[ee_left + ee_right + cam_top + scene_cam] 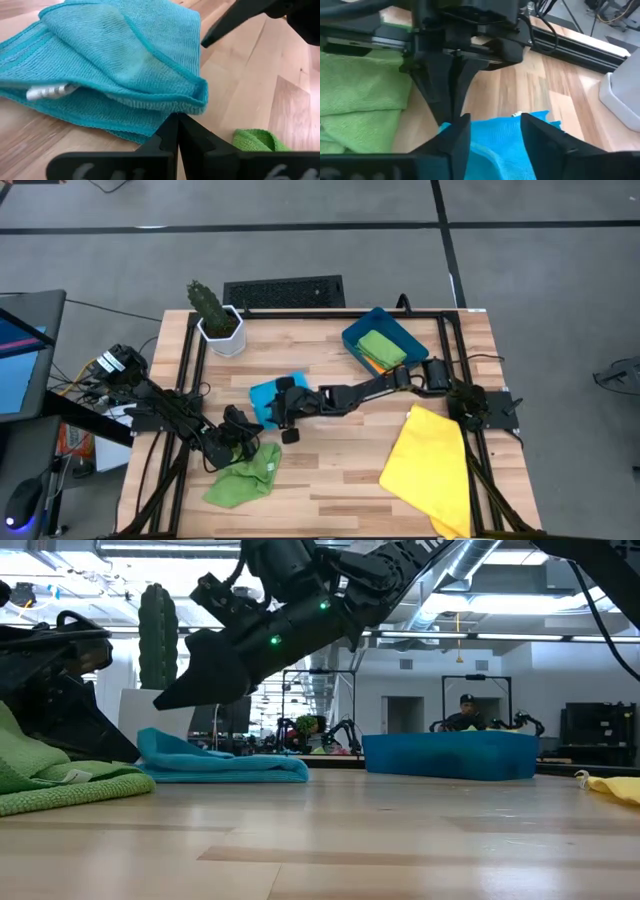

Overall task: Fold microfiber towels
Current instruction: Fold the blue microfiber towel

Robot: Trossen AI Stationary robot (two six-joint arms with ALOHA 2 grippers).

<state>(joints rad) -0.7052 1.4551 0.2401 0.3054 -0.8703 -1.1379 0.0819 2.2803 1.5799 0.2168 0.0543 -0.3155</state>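
We have the right gripper [290,402] open over the folded blue towel [266,402], left of frame centre. The left gripper [240,442] is shut, empty, beside the green towel [243,478] at lower left. Risk: lifting away, a finger snags the top layer and undoes the fold.

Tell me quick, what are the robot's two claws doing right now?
Left gripper: shut, holding nothing, beside the folded light blue towel.
Right gripper: open, holding nothing, over the light blue towel.
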